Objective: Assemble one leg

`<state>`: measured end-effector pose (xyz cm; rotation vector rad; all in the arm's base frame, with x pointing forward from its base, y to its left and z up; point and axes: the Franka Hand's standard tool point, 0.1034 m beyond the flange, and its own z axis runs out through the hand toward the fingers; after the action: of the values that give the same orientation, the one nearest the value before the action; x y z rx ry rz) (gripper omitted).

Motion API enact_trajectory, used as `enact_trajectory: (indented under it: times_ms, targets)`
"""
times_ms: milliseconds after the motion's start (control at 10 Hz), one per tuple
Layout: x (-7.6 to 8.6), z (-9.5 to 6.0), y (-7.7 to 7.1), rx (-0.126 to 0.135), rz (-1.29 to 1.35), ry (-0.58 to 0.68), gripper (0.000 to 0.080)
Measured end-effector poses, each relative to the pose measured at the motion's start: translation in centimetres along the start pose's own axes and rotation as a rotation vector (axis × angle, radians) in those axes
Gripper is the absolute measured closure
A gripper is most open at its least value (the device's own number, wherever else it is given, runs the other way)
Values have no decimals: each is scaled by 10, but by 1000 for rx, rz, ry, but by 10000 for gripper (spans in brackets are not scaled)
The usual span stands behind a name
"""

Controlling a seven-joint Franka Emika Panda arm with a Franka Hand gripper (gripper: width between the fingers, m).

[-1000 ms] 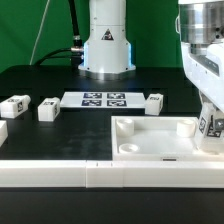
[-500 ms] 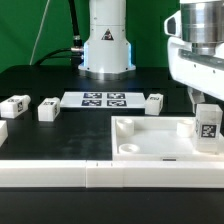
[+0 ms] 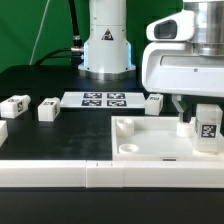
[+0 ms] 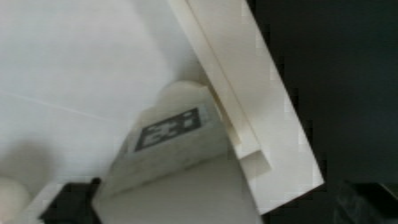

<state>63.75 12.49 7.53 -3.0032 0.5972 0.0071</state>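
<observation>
One leg [image 3: 207, 128], a small white block with a square tag facing the exterior camera, stands upright in the near corner of the white tabletop [image 3: 150, 140] at the exterior view's right. My gripper [image 3: 205, 108] hangs straight over it. One dark finger [image 3: 183, 102] shows to the side of the leg's top with a small gap, so the jaws are open around the leg. In the wrist view the leg [image 4: 178, 165] fills the middle, beside the tabletop's raised edge [image 4: 249, 100], with a dark finger [image 4: 71, 200] at its side.
Three more legs lie on the black table: two at the exterior view's left [image 3: 16, 104] [image 3: 47, 110] and one behind the tabletop [image 3: 154, 102]. The marker board [image 3: 104, 98] lies at the back centre before the robot base [image 3: 106, 45]. A white rail [image 3: 100, 175] runs along the front.
The hand has turned about the leg, so its broad side and camera mount now face the exterior camera. The leg turned its tag to the front early on, then stayed put.
</observation>
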Motion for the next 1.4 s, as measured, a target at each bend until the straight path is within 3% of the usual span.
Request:
enact_trajectory:
  times_ms: [300,400,500,600,700,800,1100,1200,1400]
  targets:
    - [3,0,4,-7,-264,4,151]
    - [3,0,4,-7,-264,3,199]
    - [2,0,4,-7,-264,3,199]
    - [2,0,4,-7,-264,3,375]
    - [2,0,4,-7,-264,3,375]
    - [3,0,5,-8,-255,4,509]
    - [4,0,6,-2,-184,2,509]
    - [6,0,10,19,-46,-5,509]
    - [6,1,12,18,194,-4,509]
